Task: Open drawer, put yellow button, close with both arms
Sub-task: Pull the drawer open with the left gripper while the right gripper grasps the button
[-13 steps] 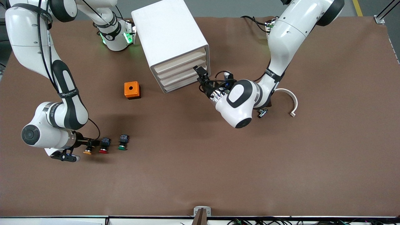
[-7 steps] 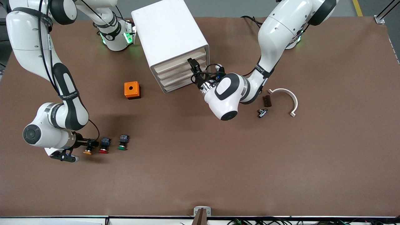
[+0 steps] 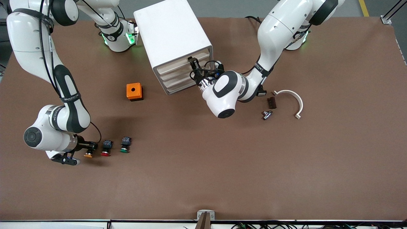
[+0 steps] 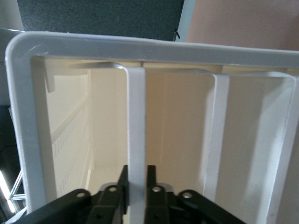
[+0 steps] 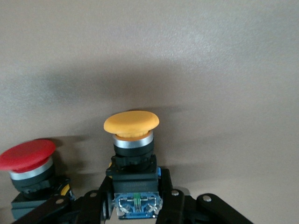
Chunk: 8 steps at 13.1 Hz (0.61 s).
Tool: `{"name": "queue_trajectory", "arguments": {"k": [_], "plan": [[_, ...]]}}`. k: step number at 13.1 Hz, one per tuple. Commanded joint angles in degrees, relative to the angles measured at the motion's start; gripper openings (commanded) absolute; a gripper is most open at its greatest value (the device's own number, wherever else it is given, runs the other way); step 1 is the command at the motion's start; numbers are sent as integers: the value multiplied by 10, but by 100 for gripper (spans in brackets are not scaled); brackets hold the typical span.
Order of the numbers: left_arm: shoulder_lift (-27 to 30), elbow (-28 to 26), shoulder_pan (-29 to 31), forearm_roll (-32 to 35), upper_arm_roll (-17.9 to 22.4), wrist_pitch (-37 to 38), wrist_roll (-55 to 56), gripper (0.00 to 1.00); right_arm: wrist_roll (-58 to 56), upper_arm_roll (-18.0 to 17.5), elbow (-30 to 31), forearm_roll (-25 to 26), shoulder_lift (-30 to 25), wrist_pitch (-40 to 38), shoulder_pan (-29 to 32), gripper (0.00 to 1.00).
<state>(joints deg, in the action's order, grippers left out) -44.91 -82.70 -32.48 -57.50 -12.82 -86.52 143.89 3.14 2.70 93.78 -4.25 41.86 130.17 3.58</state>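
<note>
1. Cabinet: a white box standing near the table's edge where the arm bases are, about midway between them, with four alike cream-fronted drawers stacked in its front.
2. Drawer: the topmost of the four, closed flush with the ones below it.
3. Left gripper: pressed up to the front of the top drawer. In the left wrist view its fingers are clamped on a thin white lip of the drawer front, one finger on each face of it.
4. Right gripper: low over the table toward the right arm's end, closed on the yellow button. In the right wrist view the jaws pinch the button's black body just above its blue-grey terminal block, and the yellow cap points away from the gripper.
5. Yellow button: resting on the table well apart from the cabinet and nearer the front camera, first in a short row of three buttons.
6. Red-capped button: just beside the yellow one, with the green-capped button next along the row.
7. Orange block: a cube with a round hole in its top, between the buttons and the cabinet.
8. White curved piece: toward the left arm's end, with a small dark block and a small metal part beside it.
</note>
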Motion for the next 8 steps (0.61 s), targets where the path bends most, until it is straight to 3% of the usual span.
{"name": "queue_trajectory", "arguments": {"k": [1, 4, 8], "plan": [[-5, 8, 10, -5, 7, 6, -1, 7, 22, -3, -6, -5, -32, -15, 3, 0], [-5, 12, 74, -7, 7, 6, -36, 9, 49, -3, -44, -6, -70, -120, 1, 0], [-25, 50, 128, -8, 8, 0, -106, 21, 253, -22, -50, -29, -140, -251, -17, 0]]}}
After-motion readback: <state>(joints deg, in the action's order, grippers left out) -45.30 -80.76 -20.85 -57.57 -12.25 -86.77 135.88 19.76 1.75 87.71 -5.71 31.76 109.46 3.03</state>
